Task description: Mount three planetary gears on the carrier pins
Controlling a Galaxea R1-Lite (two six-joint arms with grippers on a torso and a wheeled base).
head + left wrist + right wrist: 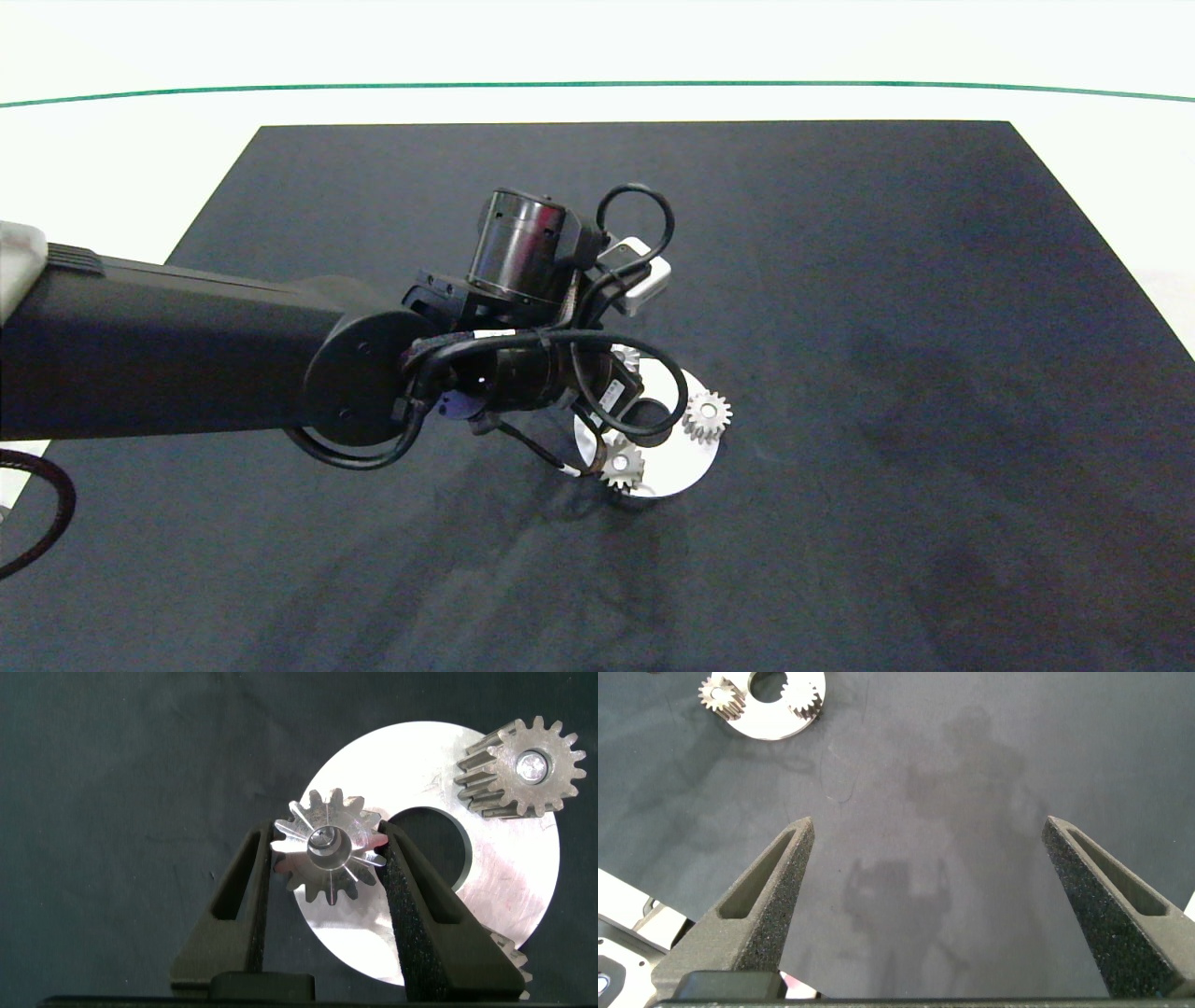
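Note:
The white carrier disc [505, 868] lies on the black mat. My left gripper [325, 833] is shut on a silver planetary gear [327, 849], one finger against its teeth on each side. That gear sits at the disc's rim, and a carrier pin [322, 840] shows in its centre hole. A second gear [521, 767] sits on its own pin [533, 765]. The third gear [509, 952] peeks out behind my finger. From above, the left arm [523, 373] covers part of the disc [686, 467]; two gears [707, 415] [621, 464] show clearly. My right gripper [929, 821] is open and holds nothing, far from the disc [771, 723].
The black mat [887, 327] lies on a white table [140, 168] with a green line [597, 84] across the far side. The right arm is outside the head view.

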